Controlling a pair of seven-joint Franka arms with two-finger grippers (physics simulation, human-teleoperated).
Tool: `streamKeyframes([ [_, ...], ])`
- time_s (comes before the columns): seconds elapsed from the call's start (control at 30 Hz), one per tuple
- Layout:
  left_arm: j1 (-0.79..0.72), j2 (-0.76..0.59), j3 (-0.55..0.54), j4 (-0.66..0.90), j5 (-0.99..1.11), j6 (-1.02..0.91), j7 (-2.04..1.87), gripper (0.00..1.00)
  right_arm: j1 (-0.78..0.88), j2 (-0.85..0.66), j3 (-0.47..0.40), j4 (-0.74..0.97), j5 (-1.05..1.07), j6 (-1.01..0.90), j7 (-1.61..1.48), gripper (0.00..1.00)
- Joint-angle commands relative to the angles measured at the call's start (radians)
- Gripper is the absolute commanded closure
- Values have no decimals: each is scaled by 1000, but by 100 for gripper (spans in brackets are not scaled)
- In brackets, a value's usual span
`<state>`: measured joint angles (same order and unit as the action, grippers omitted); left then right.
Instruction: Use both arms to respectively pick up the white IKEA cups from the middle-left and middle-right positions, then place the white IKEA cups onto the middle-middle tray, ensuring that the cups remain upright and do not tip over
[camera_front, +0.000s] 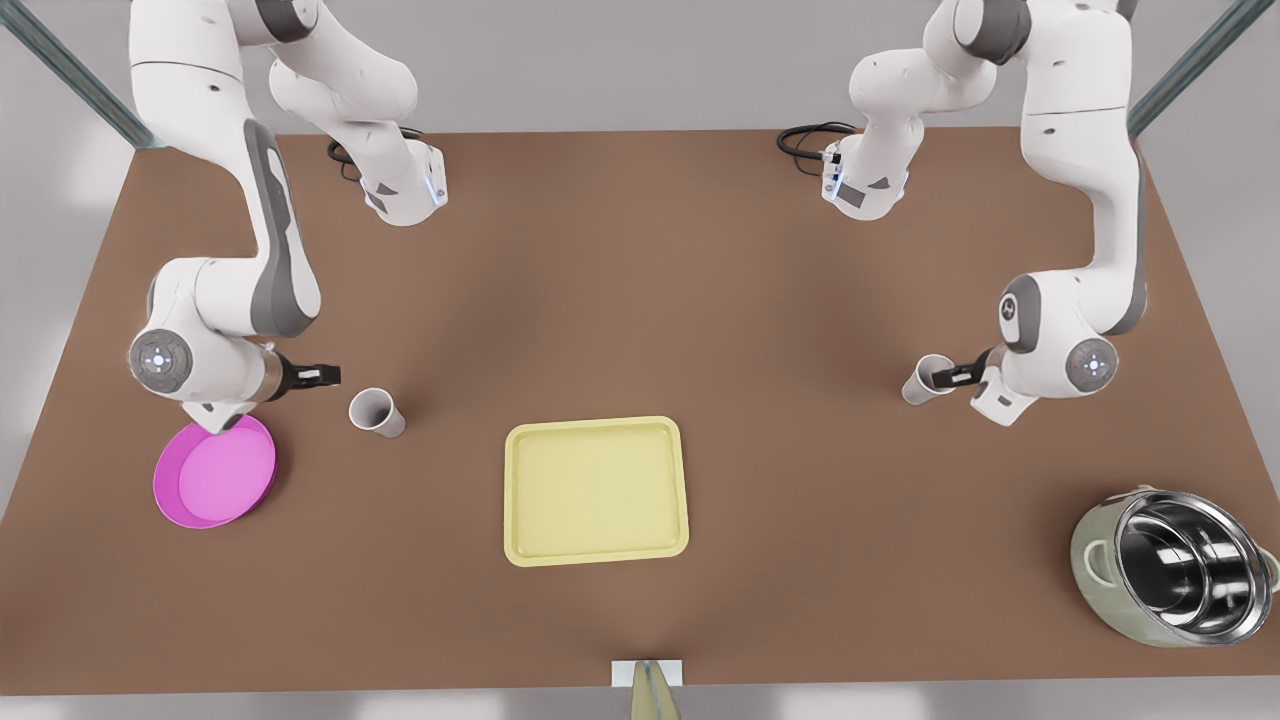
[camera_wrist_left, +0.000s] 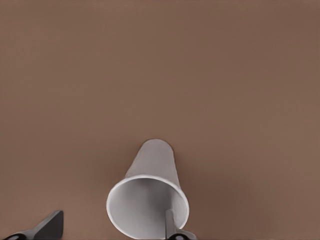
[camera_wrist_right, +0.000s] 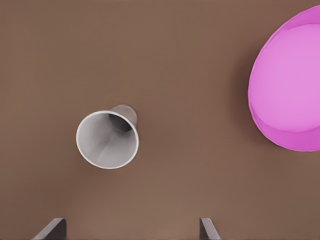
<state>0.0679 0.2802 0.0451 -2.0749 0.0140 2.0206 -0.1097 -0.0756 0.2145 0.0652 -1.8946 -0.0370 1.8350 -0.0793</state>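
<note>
One white cup (camera_front: 927, 379) stands on the table at the front view's right. My left gripper (camera_front: 955, 376) is open at its rim. In the left wrist view one finger (camera_wrist_left: 171, 226) is inside this cup (camera_wrist_left: 150, 200) and the other finger (camera_wrist_left: 52, 225) is well outside it, with my left gripper (camera_wrist_left: 112, 231) straddling the wall. The other white cup (camera_front: 377, 411) stands at the front view's left. My right gripper (camera_front: 320, 375) is open just beside it, not touching. In the right wrist view that cup (camera_wrist_right: 107, 140) lies ahead of my right gripper (camera_wrist_right: 130, 230). The pale yellow tray (camera_front: 596, 490) lies empty between the cups.
A magenta dish (camera_front: 214, 471) sits under the right arm's wrist, close to the cup there, and also appears in the right wrist view (camera_wrist_right: 290, 85). A steel pot (camera_front: 1175, 565) stands at the front view's near right corner. Brown table surrounds the tray.
</note>
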Motion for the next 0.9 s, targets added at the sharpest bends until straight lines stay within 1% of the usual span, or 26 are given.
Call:
streamKeyframes([
  [0.0,3,2,1,-31,1,155,-2,0,-4,6,1,-58,3,292,12,0],
  [0.1,4,11,13,-57,1,168,-2,0,-4,20,1,-89,5,325,12,0],
  [0.23,10,16,16,-114,3,216,1,0,-7,31,-1,-181,20,421,13,0],
  [0.27,9,16,16,-113,1,218,-4,21,-9,37,-1,-184,20,422,13,0],
  [0.33,9,17,16,-113,-44,230,-8,54,-10,69,-1,-185,20,443,13,0],
  [0.4,9,17,15,-113,-111,227,-7,64,-10,86,-1,-187,20,455,13,0],
  [0.53,1,17,15,-113,-111,219,1,75,-12,114,-1,-207,22,471,13,0],
  [0.57,-10,10,13,-108,-108,218,2,76,-12,121,-2,-207,22,471,13,0],
  [0.6,-33,-25,10,-105,-103,207,4,79,-12,132,-1,-207,22,471,13,0],
  [0.63,-62,-61,10,-79,-101,159,-4,79,-12,138,-1,-205,22,472,13,0],
  [0.67,-62,-61,-14,-33,-85,101,-7,79,-12,160,-1,-205,23,475,15,0],
  [0.7,-63,-33,-54,79,-85,-22,-74,79,-12,164,-1,-205,25,480,15,0],
  [0.73,-77,31,-83,232,-86,-129,-143,79,-12,166,-1,-204,25,480,15,0],
  [0.77,-85,77,-154,347,-94,-158,-289,79,-12,180,-1,-199,25,480,15,0],
  [0.8,-86,180,-240,499,-89,-158,-474,79,-12,184,-1,-198,25,481,15,0],
  [0.83,-109,278,-286,630,-91,-154,-600,79,-10,187,-1,-198,25,486,15,0],
  [0.87,-141,366,-333,732,-86,-148,-732,79,-12,197,-1,-192,26,486,15,8],
])
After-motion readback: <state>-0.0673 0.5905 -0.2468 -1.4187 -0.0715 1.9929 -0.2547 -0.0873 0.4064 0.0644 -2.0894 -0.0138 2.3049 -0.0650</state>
